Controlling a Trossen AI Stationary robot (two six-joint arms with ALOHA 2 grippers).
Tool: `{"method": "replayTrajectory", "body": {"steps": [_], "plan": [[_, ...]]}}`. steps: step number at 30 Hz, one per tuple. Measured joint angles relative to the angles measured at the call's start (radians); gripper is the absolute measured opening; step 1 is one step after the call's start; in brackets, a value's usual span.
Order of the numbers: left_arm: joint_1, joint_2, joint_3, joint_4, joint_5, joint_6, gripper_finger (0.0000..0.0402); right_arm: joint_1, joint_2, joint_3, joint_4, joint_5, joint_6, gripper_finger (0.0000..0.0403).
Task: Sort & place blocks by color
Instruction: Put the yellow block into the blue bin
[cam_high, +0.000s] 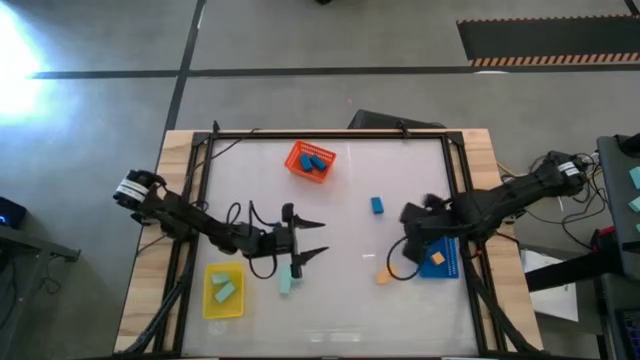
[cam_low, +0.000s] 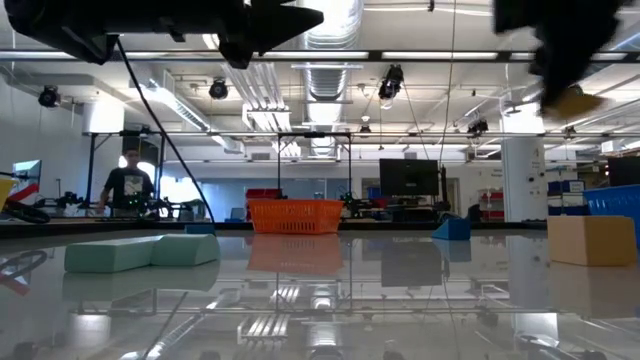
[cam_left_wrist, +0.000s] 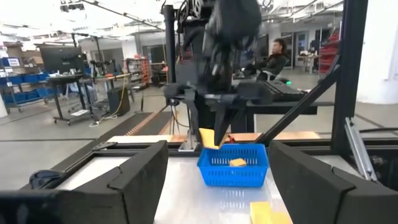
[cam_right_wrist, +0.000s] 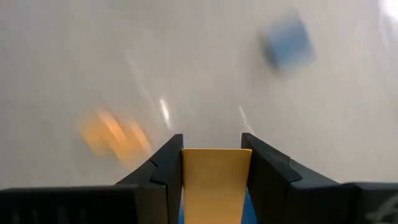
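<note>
My right gripper (cam_high: 415, 240) is shut on an orange block (cam_right_wrist: 216, 177), raised above the table at the blue tray's (cam_high: 447, 262) left edge. That tray holds one orange block (cam_left_wrist: 237, 162). Another orange block (cam_high: 383, 274) lies on the table beside it. A blue block (cam_high: 377, 205) lies mid-table. My left gripper (cam_high: 312, 238) is open and raised above the table, holding nothing. Mint green blocks (cam_high: 289, 276) lie on the table just near of it. The yellow tray (cam_high: 207, 303) holds mint blocks and the orange tray (cam_high: 297, 152) holds blue ones. My right gripper pinches the orange block (cam_left_wrist: 208, 138) between its two fingers (cam_right_wrist: 264, 174), which come from above and point down. The block hangs below the fingers, lifted clear of the table, beside the blue tray's rim (cam_left_wrist: 205, 163).
A black frame (cam_high: 330, 135) runs along the table's far and side edges. Cables trail over the table by both arms. The middle and near part of the table has blocks on it. A person stands in the room beyond the table (cam_low: 128, 185).
</note>
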Motion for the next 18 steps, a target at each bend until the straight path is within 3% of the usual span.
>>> {"method": "replayTrajectory", "body": {"steps": [4, 8, 13, 18], "plan": [[0.0, -0.015, -0.006, 0.0, 0.0, 0.003, 0.0261, 0.029, 0.018, -0.011, -0.219, -0.12, 0.168, 0.0121], [0.0, -0.017, -0.006, 0.001, 0.0, 0.006, 0.0261, 0.033, 0.018, -0.074, -0.197, -0.188, 0.225, 0.0121], [0.0, -0.017, -0.006, -0.011, 0.0, 0.006, 0.0261, 0.033, 0.032, -0.141, -0.195, -0.201, 0.273, 0.0124], [-0.001, -0.017, -0.006, -0.01, 0.0, 0.005, 0.0261, 0.033, 0.04, -0.163, -0.191, -0.195, 0.287, 0.0188]]}}
